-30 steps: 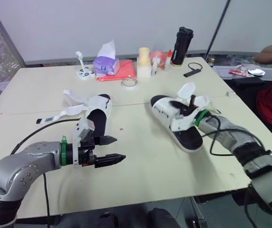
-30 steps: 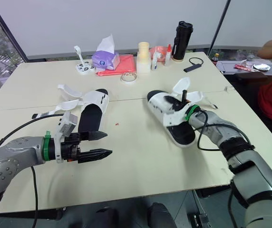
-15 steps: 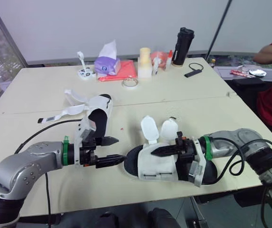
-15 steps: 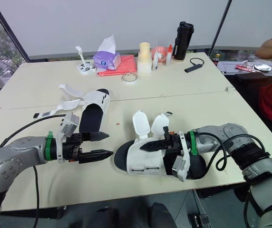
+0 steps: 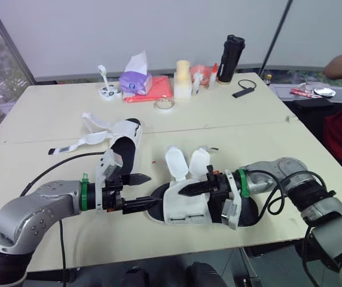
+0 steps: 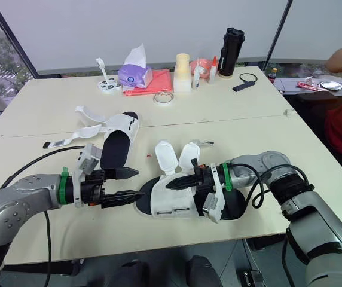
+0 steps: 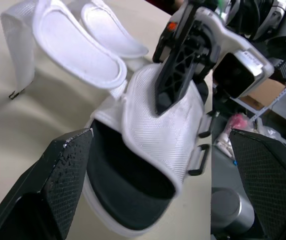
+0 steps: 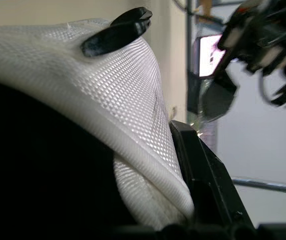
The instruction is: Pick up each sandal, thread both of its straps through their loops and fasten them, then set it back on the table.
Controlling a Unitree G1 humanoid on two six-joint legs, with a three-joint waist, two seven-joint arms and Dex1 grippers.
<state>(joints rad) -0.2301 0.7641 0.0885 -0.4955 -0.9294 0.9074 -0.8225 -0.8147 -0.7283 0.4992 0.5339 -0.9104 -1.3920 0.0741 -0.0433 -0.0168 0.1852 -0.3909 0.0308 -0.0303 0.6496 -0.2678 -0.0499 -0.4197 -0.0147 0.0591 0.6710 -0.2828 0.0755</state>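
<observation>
The right gripper (image 5: 188, 195) is clamped on the white upper of 1 sandal (image 5: 186, 210) at the front middle of the table (image 5: 51, 113), its 2 straps (image 5: 175, 162) standing up unfastened. The left gripper (image 5: 153, 189), fingers spread apart, points at that sandal's open end. The other sandal (image 5: 123, 146) lies farther back on the left.

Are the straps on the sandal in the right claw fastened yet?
Open: both straps stick up loose from the sandal, not through their loops.

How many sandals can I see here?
2. The first sandal sits near the front edge, its upper pinched by the right gripper. The second sandal lies farther back on the left, straps loose. No others seem hidden.
</observation>
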